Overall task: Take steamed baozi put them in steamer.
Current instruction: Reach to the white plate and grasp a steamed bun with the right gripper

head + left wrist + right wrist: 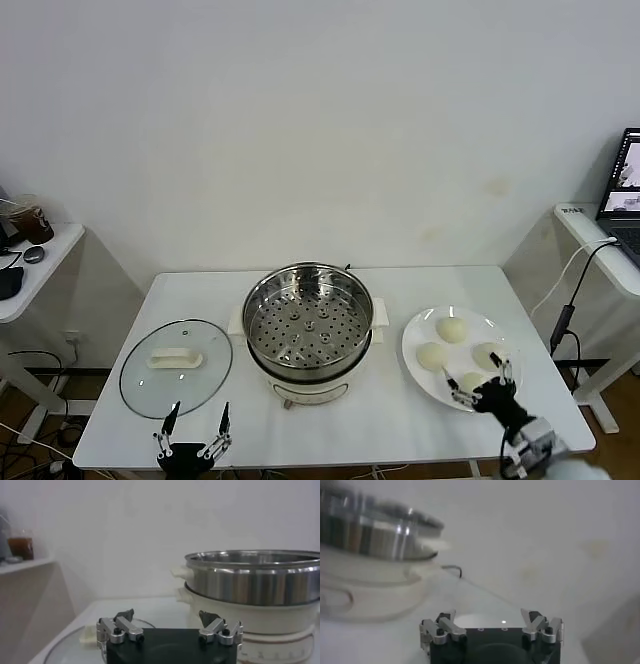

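Your right pincer (478, 388) hangs released over the nearest of four baozi (452, 329) on the plate (418, 330). Your steamer (309, 320) holds none yet. Your left pincer (194, 424) waits released.

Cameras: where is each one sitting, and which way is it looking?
Head view: high on the robot's head, looking forward and down at the table; both grippers show at the near edge, the left gripper near the glass lid, the right gripper over the plate of steamed baozi.
Left wrist view: on the left arm, low, facing the steamer; its own open jaws show.
Right wrist view: on the right arm, low, facing past the plate; its own open jaws show.
Shared: all three see the steamer.
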